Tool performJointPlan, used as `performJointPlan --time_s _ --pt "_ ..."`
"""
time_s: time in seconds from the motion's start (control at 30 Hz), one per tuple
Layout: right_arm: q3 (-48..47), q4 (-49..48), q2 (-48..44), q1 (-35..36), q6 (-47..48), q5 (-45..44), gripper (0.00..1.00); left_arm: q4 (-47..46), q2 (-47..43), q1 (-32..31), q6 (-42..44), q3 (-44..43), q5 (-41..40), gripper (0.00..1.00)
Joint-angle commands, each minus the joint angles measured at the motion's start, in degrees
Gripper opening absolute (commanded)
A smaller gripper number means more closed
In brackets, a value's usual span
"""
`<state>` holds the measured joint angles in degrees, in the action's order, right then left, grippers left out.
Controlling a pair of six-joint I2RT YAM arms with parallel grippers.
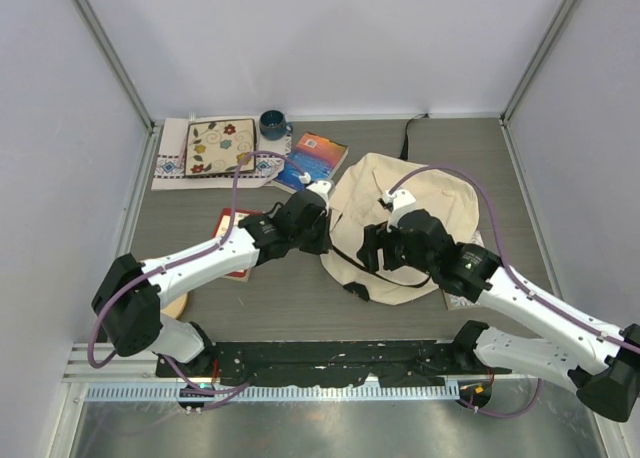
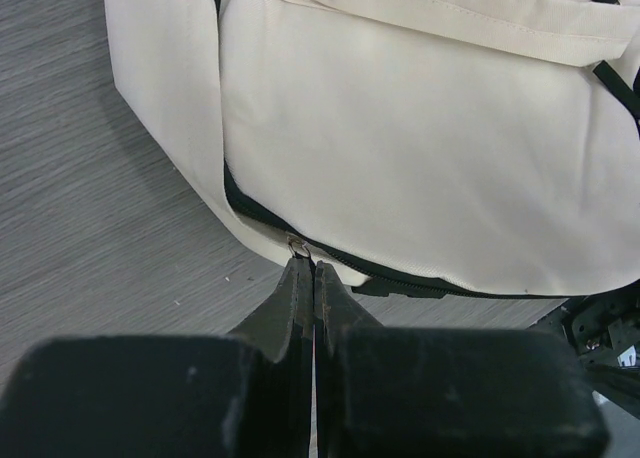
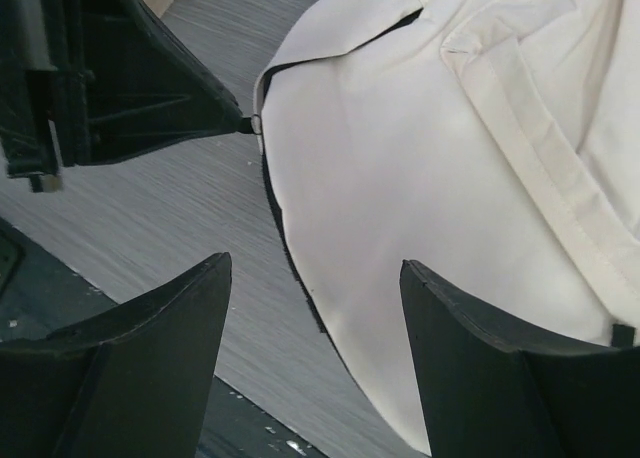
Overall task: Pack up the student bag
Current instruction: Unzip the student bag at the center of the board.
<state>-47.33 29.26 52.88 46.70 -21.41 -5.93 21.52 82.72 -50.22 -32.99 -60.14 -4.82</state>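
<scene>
- Bag (image 1: 410,213) lies flat on the table (image 1: 300,298), right of centre, with a gripper on either side of its left part.
- Top view: left gripper (image 1: 318,230) is at the bag's left edge and right gripper (image 1: 378,246) is over its near-left part. Jaws aren't readable from up there.
- Left wrist view: the left fingers are pressed together, with the metal ring of the zip pull (image 2: 297,246) right at their tips.
- Right wrist view shows this side-on: the left tip nips a short black tab on that ring. It looks clamped, but the tab is too small to be sure.
- The same view shows the right jaws wide apart over cream fabric with nothing between them. I can't tell if they touch it.
- Only the top view shows the back left: mug (image 1: 272,125), book (image 1: 315,158), patterned mat (image 1: 215,146).
</scene>
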Motion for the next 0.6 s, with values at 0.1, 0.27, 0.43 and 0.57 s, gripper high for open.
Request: performJointPlan --time_s 0.1,0.27,0.43,0.57 --pt "6.4 -13.9 -0.6 5.9 12.9 -9.1 0.74 -0.1 0.0 0.9 -1.5 -2.9 2.9 0.0" --pt "12.2 -23.4 -2.6 7.8 18.1 -7.0 0.75 -0.3 0.1 1.7 -2.1 -2.8 4.5 0.0" --pt "15.1 -30.9 -1.7 9.5 21.0 -7.9 0.77 -0.7 0.1 2.1 -2.6 -2.5 4.6 0.0" --pt "15.0 -33.8 2.6 10.1 23.3 -10.9 0.77 -1.1 -0.1 2.1 -3.0 -2.4 6.5 0.0"
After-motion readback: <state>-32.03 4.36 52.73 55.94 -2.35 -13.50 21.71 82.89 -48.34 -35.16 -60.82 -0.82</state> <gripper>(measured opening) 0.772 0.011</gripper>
